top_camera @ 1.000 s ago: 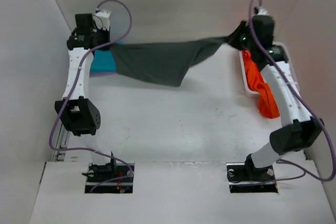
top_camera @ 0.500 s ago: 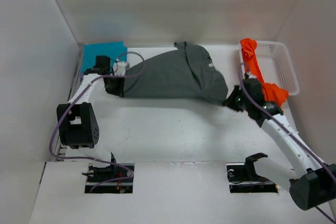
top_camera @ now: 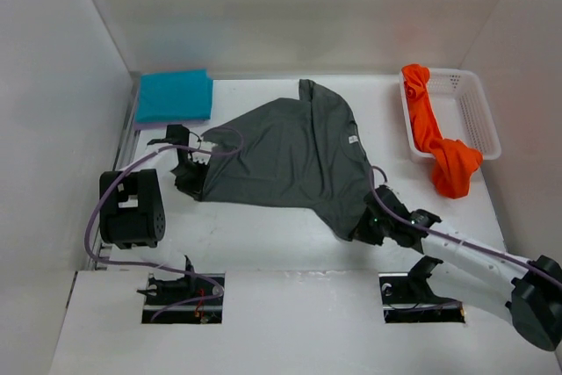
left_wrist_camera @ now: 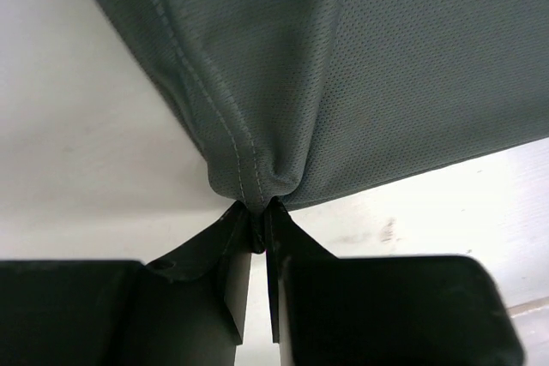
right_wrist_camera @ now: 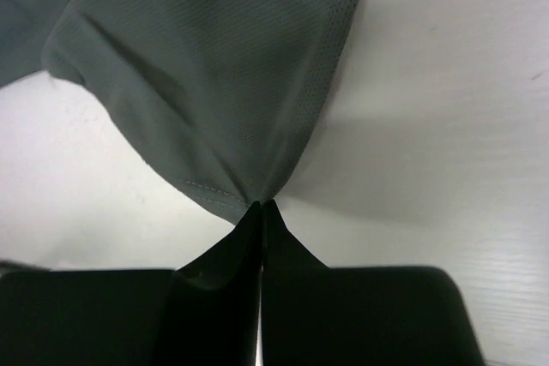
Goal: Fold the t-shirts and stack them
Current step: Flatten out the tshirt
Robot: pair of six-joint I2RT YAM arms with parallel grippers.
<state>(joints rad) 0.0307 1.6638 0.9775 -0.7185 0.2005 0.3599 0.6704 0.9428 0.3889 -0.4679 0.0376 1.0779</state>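
Observation:
The dark grey t-shirt (top_camera: 290, 151) lies spread on the table, collar toward the right. My left gripper (top_camera: 188, 183) is shut on its hem corner at the left; the wrist view shows the stitched edge (left_wrist_camera: 244, 173) pinched between the jaws. My right gripper (top_camera: 367, 227) is shut on a sleeve end near the front. A folded teal t-shirt (top_camera: 174, 96) lies at the back left. The bright orange t-shirt (top_camera: 437, 142) hangs over the front rim of the basket. The lavender t-shirt shows only as an edge beneath the teal one.
A white mesh basket (top_camera: 474, 111) stands at the back right against the side wall. White walls close in the left, back and right sides. The arm bases sit at the near edge.
Both grippers have pulled the grey shirt down from the air and toward the front, so it now lies spread on the table. The right gripper moved furthest toward the near edge.

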